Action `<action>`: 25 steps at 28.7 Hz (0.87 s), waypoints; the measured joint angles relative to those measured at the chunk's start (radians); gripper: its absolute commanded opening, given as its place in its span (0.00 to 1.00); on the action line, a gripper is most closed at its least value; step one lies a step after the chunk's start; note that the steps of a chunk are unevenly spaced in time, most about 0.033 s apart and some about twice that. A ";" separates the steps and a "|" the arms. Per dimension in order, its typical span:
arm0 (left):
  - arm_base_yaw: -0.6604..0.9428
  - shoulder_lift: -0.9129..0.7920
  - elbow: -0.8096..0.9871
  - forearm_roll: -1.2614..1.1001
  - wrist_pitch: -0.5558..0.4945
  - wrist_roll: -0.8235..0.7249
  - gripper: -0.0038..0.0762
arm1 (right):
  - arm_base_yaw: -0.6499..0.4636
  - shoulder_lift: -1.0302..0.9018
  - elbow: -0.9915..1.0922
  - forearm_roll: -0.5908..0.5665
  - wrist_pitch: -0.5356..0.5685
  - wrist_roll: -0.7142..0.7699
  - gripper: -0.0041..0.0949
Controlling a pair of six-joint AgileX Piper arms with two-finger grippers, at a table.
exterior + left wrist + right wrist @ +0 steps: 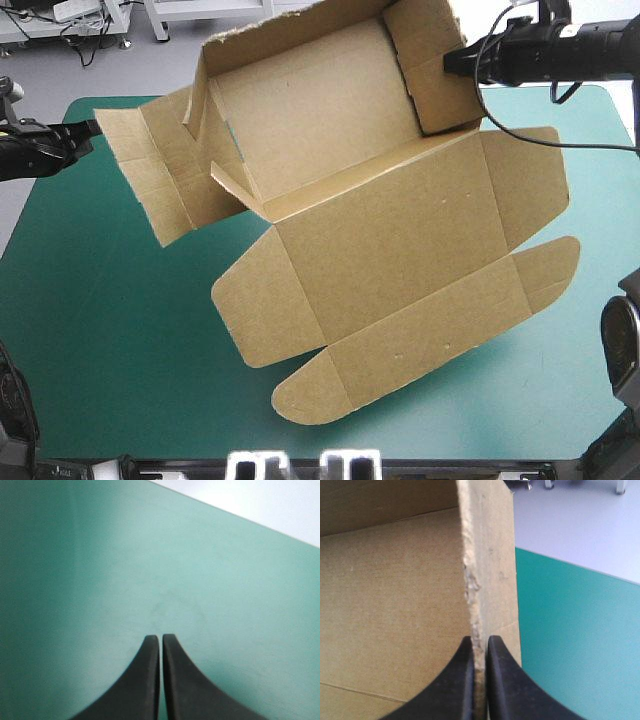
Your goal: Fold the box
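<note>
Above table (pixel 100 330): 1 box (pixel 390 240), R gripper (pixel 480 639) tight on wall (L gripper (pixel 160 637) together).

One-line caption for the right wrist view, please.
Right gripper holds a raised wall edge of the brown box between its black fingers, teal-green cover beyond.

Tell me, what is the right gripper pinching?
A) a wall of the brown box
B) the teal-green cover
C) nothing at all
A: in the right wrist view, the right gripper is shut on the rough edge of a raised wall of the box.
</note>
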 measured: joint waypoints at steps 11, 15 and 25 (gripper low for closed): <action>0.052 0.069 -0.001 -0.678 0.250 0.349 0.06 | -0.007 -0.036 -0.273 0.050 0.001 0.099 0.03; 0.052 0.036 -0.001 -0.766 0.254 0.365 0.06 | -0.007 -0.035 -0.275 0.044 0.001 0.105 0.03; -0.027 -0.071 -0.001 -0.848 0.262 0.364 0.06 | -0.007 -0.035 -0.275 0.018 0.001 0.113 0.03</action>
